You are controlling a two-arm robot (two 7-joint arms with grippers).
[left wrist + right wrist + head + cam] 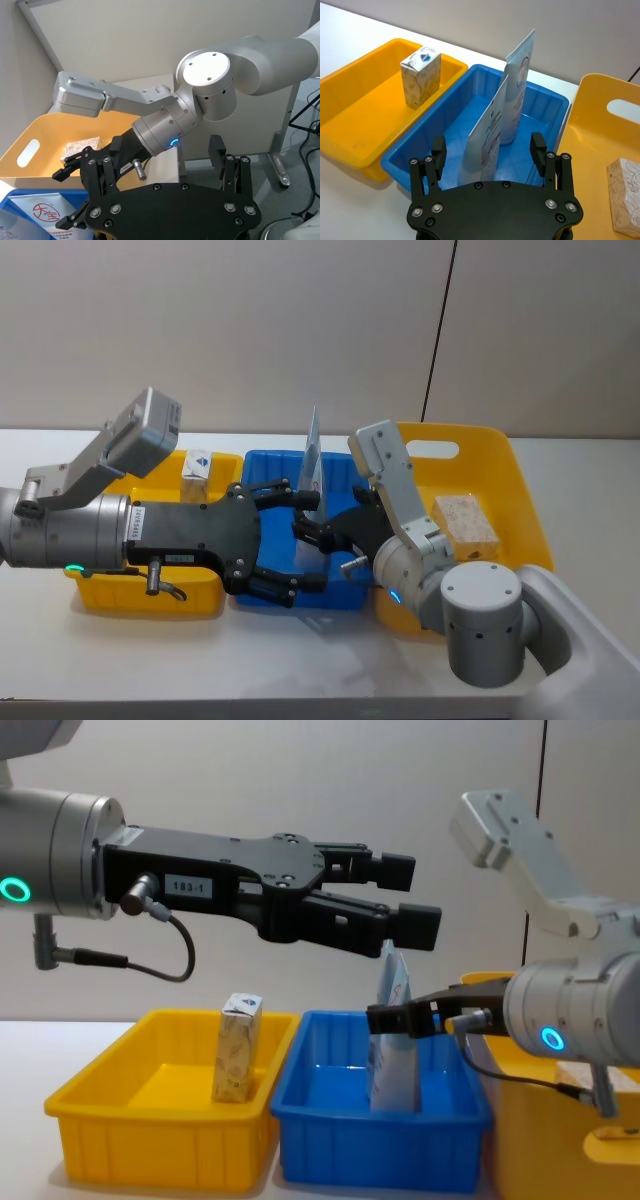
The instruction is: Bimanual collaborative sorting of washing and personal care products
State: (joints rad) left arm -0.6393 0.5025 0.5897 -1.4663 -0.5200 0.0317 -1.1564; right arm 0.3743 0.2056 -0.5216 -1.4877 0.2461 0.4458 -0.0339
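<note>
Two pale blue-white pouches, a nearer one (487, 135) and a farther one (519, 85), stand upright in the blue bin (420, 135). A cream floral carton (420, 75) stands in the left yellow bin (360, 100). Another carton (625, 195) lies in the right yellow tote (590, 150). My right gripper (489, 150) is open and low at the blue bin, with the nearer pouch between its spread fingers. In the chest view its tips (385, 1018) sit against the pouch (392, 1055). My left gripper (405, 898) hangs open, high above the blue bin (370, 1150), holding nothing.
The three containers sit side by side on the white table: yellow bin (150, 595), blue bin (268, 456), handled yellow tote (520, 490). Both arms cross over the blue bin, the left above the right. A wall stands close behind.
</note>
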